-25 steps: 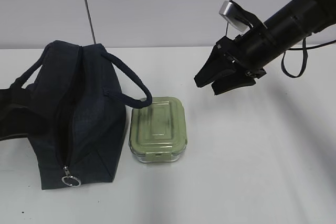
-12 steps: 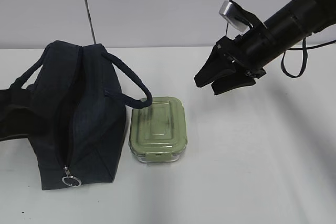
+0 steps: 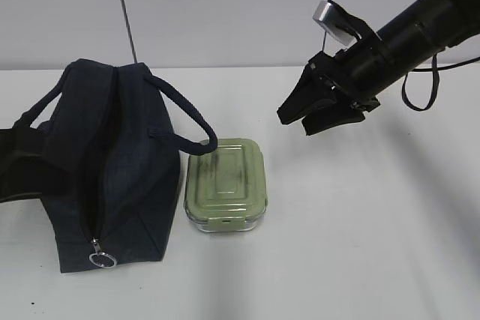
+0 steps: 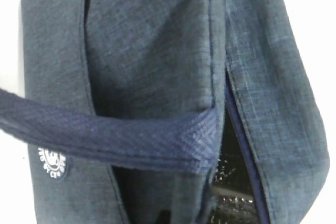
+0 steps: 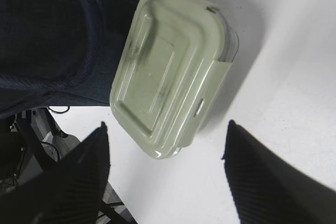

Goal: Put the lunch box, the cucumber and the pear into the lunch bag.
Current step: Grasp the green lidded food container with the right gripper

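The lunch box [image 3: 226, 183], with a sage-green ridged lid over a clear base, lies flat on the white table against the right side of the lunch bag [image 3: 112, 170]. The bag is dark navy and stands upright with its top slit partly open. My right gripper [image 3: 294, 124] is open and empty, hanging in the air up and to the right of the box. In the right wrist view the box [image 5: 168, 72] lies ahead of the spread jaws [image 5: 166, 125]. The left wrist view is filled by bag fabric [image 4: 152, 51], a handle strap [image 4: 105, 137] and silver lining [image 4: 231, 205]. The cucumber and pear are out of view.
The bag's zipper ring pull [image 3: 101, 259] hangs at its near end. One loop handle [image 3: 184, 121] arches over toward the box. Bare white table [image 3: 360, 245] lies to the right and front. A dark arm part [image 3: 11, 166] sits in front of the bag's left side.
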